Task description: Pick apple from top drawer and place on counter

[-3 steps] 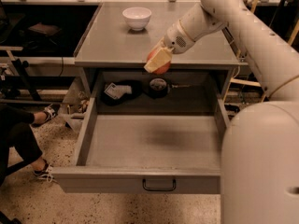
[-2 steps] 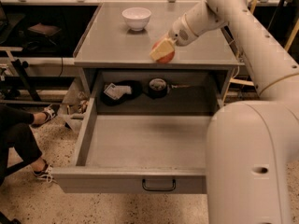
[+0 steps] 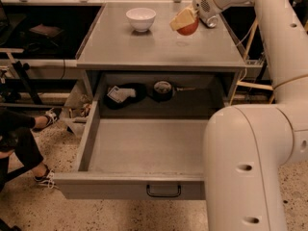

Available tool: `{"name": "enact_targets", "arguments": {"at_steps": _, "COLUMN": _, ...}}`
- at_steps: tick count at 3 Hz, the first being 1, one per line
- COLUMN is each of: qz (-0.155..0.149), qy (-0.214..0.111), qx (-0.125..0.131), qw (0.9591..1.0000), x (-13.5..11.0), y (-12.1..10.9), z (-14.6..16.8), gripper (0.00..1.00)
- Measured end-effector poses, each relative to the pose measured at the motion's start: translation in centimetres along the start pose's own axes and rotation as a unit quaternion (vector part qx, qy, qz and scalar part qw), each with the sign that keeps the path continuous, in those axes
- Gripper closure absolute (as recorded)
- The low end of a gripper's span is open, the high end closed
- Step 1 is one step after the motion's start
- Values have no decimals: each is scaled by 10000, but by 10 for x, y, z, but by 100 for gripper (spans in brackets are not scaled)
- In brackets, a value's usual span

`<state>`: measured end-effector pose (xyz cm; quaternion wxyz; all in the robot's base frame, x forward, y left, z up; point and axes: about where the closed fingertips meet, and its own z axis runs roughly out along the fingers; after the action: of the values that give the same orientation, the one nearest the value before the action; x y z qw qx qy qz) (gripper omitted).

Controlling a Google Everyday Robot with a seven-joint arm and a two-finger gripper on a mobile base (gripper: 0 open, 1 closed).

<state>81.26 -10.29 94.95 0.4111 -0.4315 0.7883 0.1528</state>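
Apple (image 3: 189, 30) is pinched between the fingers of my gripper (image 3: 185, 23), held just above the back right of the grey counter (image 3: 144, 49). A white bowl (image 3: 141, 18) stands on the counter to its left. Below, the drawer (image 3: 144, 148) is pulled out. I see speckled floor (image 3: 96, 215) and someone's shoe (image 3: 45, 177) at left.

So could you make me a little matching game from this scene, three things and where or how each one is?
Things:
1. apple
2. white bowl
3. top drawer

States:
A. pulled open
B. standing on the counter
C. gripped in the claw, above the counter's far right part

Pairs: 1-C, 2-B, 3-A.
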Motion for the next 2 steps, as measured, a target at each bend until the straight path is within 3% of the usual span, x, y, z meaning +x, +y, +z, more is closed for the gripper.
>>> {"name": "enact_targets", "arguments": {"at_steps": 1, "qz": 522, "qy": 613, "qx": -22, "qw": 9968, "x": 38, "y": -5, "z": 25, "gripper": 100}}
{"name": "enact_targets", "arguments": {"at_steps": 2, "qz": 1083, "qy": 1079, "qx": -71, "qw": 9882, "x": 84, "y": -9, "z": 57, "gripper": 100}}
